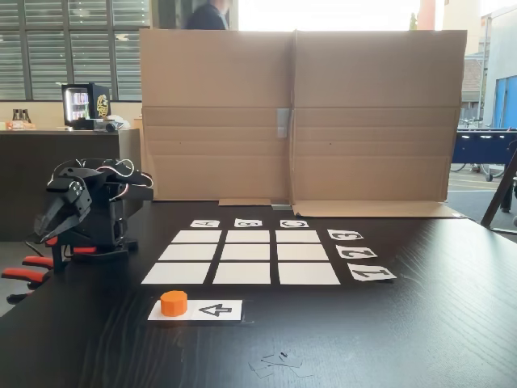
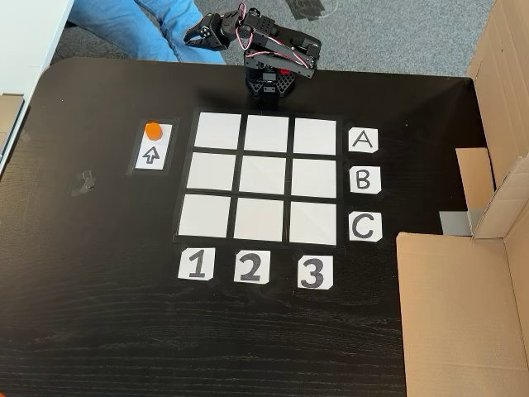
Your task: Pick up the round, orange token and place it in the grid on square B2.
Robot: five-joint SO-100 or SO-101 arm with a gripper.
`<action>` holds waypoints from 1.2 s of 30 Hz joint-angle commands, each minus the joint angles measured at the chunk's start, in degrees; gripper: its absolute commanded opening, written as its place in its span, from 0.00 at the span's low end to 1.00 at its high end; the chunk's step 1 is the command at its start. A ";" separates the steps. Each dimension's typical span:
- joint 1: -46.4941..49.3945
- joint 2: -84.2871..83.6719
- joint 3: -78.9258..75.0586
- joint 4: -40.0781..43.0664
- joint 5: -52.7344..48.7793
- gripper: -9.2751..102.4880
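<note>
The round, orange token (image 1: 174, 302) (image 2: 153, 130) stands on the end of a white strip with a black arrow, just outside the grid (image 1: 175, 273) (image 2: 216, 131). Square B2 (image 1: 247, 252) (image 2: 264, 175), the grid's centre cell, is bare white paper. The black arm sits folded at the table edge. Its gripper (image 1: 47, 225) (image 2: 198, 35) hangs beyond that edge, well away from the token, and looks shut with nothing in it.
Letter cards A, B, C (image 2: 364, 179) and number cards 1, 2, 3 (image 2: 251, 267) border the grid. A cardboard wall (image 1: 299, 113) (image 2: 463, 314) closes one side. Orange clamps (image 1: 28, 273) hold the arm's base. A person's blue-trousered legs (image 2: 132, 25) are behind the arm.
</note>
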State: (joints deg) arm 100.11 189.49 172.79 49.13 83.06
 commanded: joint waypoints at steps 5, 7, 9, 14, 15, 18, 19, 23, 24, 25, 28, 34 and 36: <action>-1.58 -8.44 -9.32 1.41 -0.97 0.08; -2.64 -13.01 -13.18 2.29 -0.97 0.08; -3.69 -17.84 -18.02 4.48 -0.97 0.08; -8.26 -32.78 -30.59 10.02 -0.79 0.08; -9.05 -35.77 -33.49 11.43 -0.79 0.08; -11.43 -44.74 -42.71 16.17 -0.62 0.08; -11.95 -47.72 -45.97 17.84 -0.26 0.08; -13.97 -58.71 -60.03 24.52 2.37 0.08; -14.50 -61.08 -63.37 25.93 3.60 0.08; -15.03 -63.46 -66.45 27.16 4.83 0.08; -17.67 -69.35 -74.53 30.59 8.00 0.09; -22.85 -78.13 -86.40 35.77 14.41 0.31; -24.79 -80.24 -89.30 37.27 15.73 0.35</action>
State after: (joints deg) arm 77.78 113.12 91.49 84.02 95.89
